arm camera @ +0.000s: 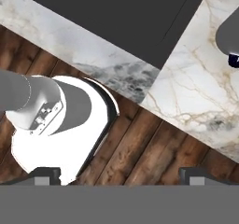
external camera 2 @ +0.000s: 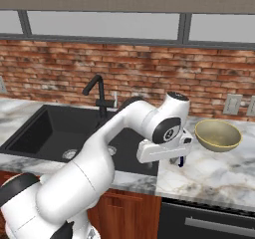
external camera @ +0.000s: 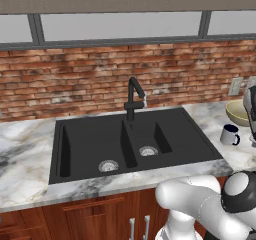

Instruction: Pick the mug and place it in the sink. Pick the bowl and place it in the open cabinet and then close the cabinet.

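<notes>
**Hand open above the counter edge, mug not yet taken**

Marble counter [external camera: 30, 149] runs under a brick wall [external camera: 100, 74], and the black sink [external camera: 85, 144] is set into it, with its faucet [external camera: 134, 96] at the back. To the right of the sink, on the marble, stands the mug [external camera: 230, 134], upright, with its dark handle turned to the right in the left base view. Just behind it lies the bowl [external camera 2: 218, 135], also upright, so both things are near together and well apart from the basins.

My gripper [external camera 2: 175, 156] hangs over the counter beside the sink's right edge, and my fingertips [arm camera: 46, 175] stand wide apart with nothing between them. I think I hold them apart because the mug comes first, and its round body needs the full opening. In the right base view my hand covers the mug nearly whole; only a small dark piece shows under it.

The hand camera looks down on the counter edge, a corner of the sink and the wooden floor [arm camera: 140, 143], so I judge that I am not yet directly over the mug. Next I must move toward it and go down carefully, without pushing the bowl behind. The cabinet I can see below the counter.
</notes>
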